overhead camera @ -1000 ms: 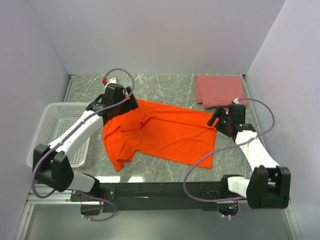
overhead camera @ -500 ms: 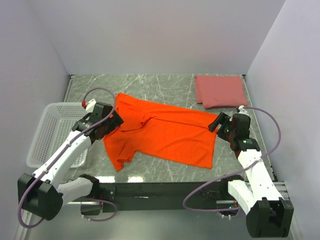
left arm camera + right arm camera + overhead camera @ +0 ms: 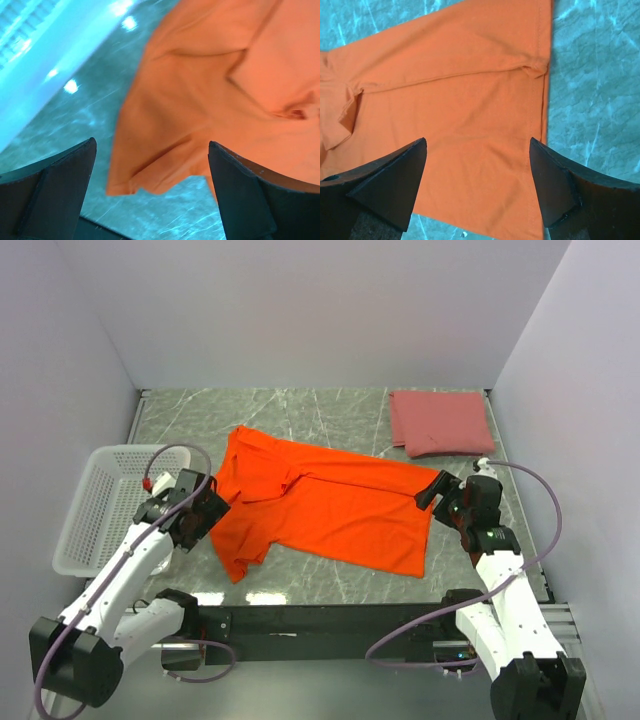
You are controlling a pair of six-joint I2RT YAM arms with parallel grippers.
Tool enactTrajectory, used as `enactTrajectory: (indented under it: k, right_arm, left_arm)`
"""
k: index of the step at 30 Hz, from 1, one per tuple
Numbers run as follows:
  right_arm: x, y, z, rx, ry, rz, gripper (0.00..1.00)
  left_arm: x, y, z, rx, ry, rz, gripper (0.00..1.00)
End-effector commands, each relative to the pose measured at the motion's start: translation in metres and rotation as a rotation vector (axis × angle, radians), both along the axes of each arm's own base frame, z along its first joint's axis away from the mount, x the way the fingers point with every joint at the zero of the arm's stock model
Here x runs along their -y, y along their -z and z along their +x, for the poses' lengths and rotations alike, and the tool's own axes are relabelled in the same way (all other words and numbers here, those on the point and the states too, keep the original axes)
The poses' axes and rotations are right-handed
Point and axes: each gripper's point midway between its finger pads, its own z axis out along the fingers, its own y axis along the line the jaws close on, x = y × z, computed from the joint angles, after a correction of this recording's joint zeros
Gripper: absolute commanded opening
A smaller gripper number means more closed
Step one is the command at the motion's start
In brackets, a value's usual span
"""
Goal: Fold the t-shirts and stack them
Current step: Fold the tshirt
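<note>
1. The grey marbled table (image 3: 330,410) fills the middle of the top view.
2. The orange t-shirt (image 3: 330,510) lies spread and wrinkled at centre frame, with one part folded over.
3. The white mesh basket (image 3: 95,500) sits at the left edge.
4. The pink t-shirt (image 3: 440,422) lies folded at upper right, apart from the orange one.
5. The left claw (image 3: 205,513) is released, jaws wide and empty, by the orange shirt's left edge.
6. The right claw (image 3: 437,492) is also released and empty, at that shirt's right edge.
</note>
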Motion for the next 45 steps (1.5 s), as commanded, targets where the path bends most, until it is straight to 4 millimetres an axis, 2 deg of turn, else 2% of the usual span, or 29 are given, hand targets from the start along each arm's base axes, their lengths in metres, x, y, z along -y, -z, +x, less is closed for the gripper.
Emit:
enactTrajectory:
  k: [1,6,14,25,30,35,40,43,44,45]
  right_arm:
    - [-0.007,-0.007,-0.001,0.048,-0.018,0.03,0.89]
    - [-0.009,-0.004,-0.009,0.051,-0.029,0.039,0.89]
    - [-0.012,-0.002,-0.013,0.033,-0.025,0.066,0.9]
    - [-0.018,0.016,-0.015,-0.027,-0.036,0.098,0.9]
    - [-0.016,0.018,-0.02,-0.042,-0.041,0.076,0.9]
    - [-0.016,0.019,-0.026,-0.047,-0.047,0.07,0.9]
    - [-0.027,0.022,-0.035,-0.05,-0.087,0.085,0.9]
    - [-0.035,0.027,-0.041,-0.068,-0.102,0.089,0.9]
    - [-0.035,0.029,-0.042,-0.077,-0.096,0.086,0.9]
    - [-0.038,0.033,-0.045,-0.092,-0.103,0.085,0.9]
  left_arm:
    - [-0.013,0.011,-0.026,-0.071,-0.092,0.009,0.99]
    - [-0.004,0.008,-0.035,-0.029,-0.126,-0.092,1.0]
    - [-0.004,0.026,-0.051,-0.094,-0.203,-0.126,0.99]
    - [0.009,0.058,-0.061,-0.144,-0.184,-0.191,0.99]
    - [0.013,0.071,-0.068,-0.145,-0.207,-0.242,0.94]
    - [0.015,0.07,-0.069,-0.122,-0.217,-0.267,0.88]
    - [0.018,0.069,-0.067,-0.121,-0.194,-0.277,0.78]
    - [0.022,0.075,-0.077,-0.18,-0.172,-0.284,0.75]
    - [0.025,0.076,-0.077,-0.182,-0.144,-0.291,0.71]
    - [0.034,0.075,-0.077,-0.188,-0.117,-0.334,0.71]
